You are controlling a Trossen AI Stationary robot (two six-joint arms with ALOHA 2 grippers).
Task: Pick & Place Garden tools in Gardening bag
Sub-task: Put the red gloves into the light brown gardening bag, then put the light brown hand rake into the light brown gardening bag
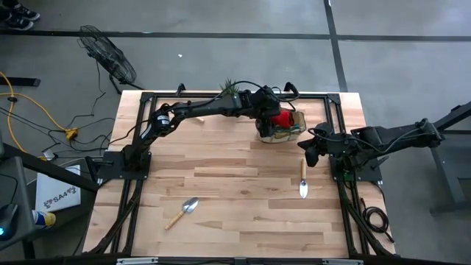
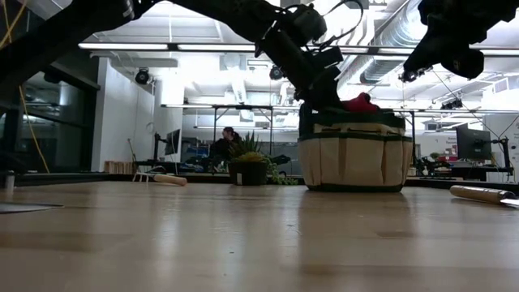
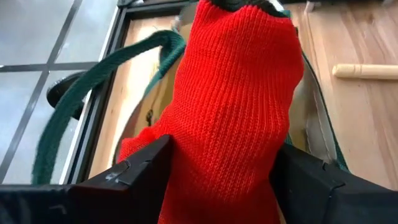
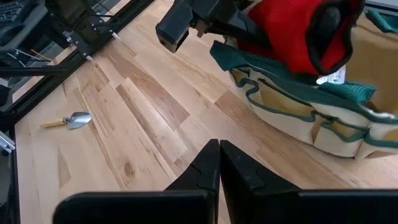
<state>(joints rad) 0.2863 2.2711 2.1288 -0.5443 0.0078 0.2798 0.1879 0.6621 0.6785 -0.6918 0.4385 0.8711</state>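
Red glove [image 3: 230, 112]: knitted, held at the mouth of the gardening bag [image 2: 354, 158] at the far edge of the table — part of it pokes above the rim, so it is not fully inside.
Left trowel [image 1: 183, 212]: silver blade, wooden handle, lying flat on the near-left boards, well apart from the bag.
Left gripper [image 3: 217, 180]: reached across to the bag, hovering over its opening; the fingers [image 3: 140, 168] stand part open on either side of the glove, which is gripped between them.
Potted plant [image 2: 250, 162]: spiky green, at the far edge just left of the bag; not part of the job.
Right trowel [image 1: 302, 181]: on the boards near the right arm's base, blade toward the near side, between bag and table edge.
Right gripper [image 4: 219, 163]: parked near the bag's right side, fingers pressed together on nothing.
Risk, glove: my guess is the knit could snag on a finger pad and lift back out when the arm pulls away — or slide off the rim onto the table.
Risk, bag: soft fabric walls; a downward nudge from the left wrist might tip or crumple it.
Risk, arms: both work close by the bag, so a careless move could knock them together.
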